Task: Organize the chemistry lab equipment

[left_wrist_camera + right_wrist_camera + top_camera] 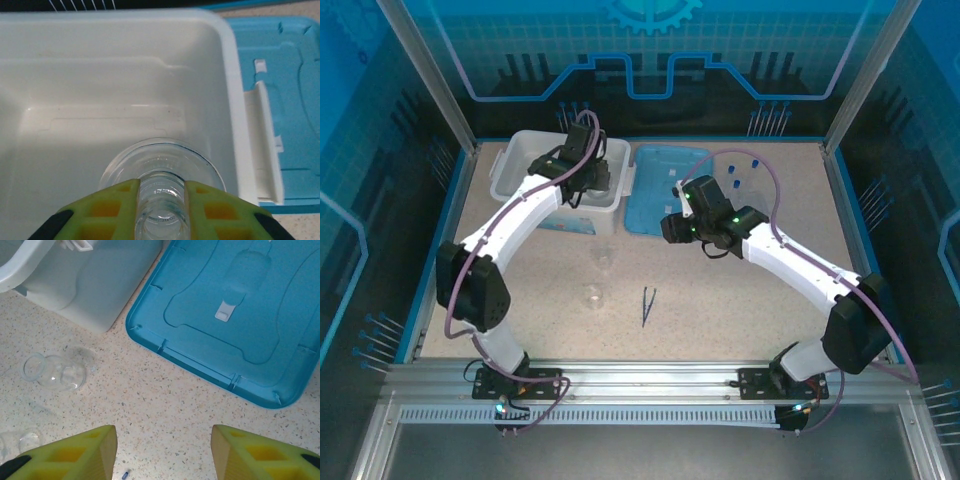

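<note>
Flask (160, 167) is clamped by its neck in left gripper (162, 194) over tub (100, 100); if released too high, glass may crack. Right gripper (162, 442) gapes empty.

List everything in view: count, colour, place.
tub: one, white, far left
lid: one, light blue, right of tub
flask: one, clear, held over tub
glassware: two, clear, table before tub
tweezers: one, dark blue, table centre
capped tubes: at least two, blue caps, right of lid
left pincer: one, yellow, shut on flask
right pincer: one, yellow, open above table
</note>
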Action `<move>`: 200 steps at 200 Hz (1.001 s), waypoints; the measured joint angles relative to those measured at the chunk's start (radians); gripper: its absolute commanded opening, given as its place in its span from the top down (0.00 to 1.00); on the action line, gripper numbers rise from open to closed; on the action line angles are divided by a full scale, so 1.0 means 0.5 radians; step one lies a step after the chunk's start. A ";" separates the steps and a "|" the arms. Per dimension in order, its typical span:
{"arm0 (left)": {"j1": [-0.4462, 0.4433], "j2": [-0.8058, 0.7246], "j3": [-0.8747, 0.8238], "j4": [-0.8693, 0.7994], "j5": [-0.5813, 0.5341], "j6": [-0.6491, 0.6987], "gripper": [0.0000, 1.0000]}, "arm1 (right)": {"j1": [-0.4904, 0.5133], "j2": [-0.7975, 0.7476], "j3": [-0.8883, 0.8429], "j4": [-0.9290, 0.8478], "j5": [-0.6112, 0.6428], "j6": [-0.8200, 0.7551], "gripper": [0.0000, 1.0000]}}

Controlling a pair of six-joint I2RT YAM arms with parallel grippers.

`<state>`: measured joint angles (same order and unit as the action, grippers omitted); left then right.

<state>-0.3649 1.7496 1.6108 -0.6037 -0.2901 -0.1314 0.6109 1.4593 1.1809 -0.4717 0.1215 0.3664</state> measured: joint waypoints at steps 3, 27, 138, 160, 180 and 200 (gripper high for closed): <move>0.002 0.010 -0.005 0.005 0.004 0.000 0.91 | 0.000 0.001 0.002 -0.001 -0.001 0.000 0.46; 0.016 0.075 -0.062 0.023 0.021 -0.001 0.91 | 0.000 0.000 0.006 -0.001 -0.001 0.000 0.46; 0.070 0.340 -0.098 0.080 0.131 -0.052 0.92 | 0.000 0.001 0.006 0.000 -0.005 0.011 0.46; 0.070 0.400 -0.072 0.064 0.156 -0.054 0.92 | 0.000 0.001 0.006 0.000 -0.005 0.016 0.46; 0.070 0.439 -0.050 0.063 0.176 -0.054 0.92 | 0.000 0.001 0.006 0.000 -0.005 0.021 0.46; 0.070 0.456 -0.030 0.043 0.195 -0.054 0.92 | 0.000 0.001 0.006 0.000 -0.005 0.021 0.46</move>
<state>-0.3298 1.9778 1.5959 -0.5819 -0.1928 -0.1585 0.6109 1.4597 1.1839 -0.4717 0.1188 0.3771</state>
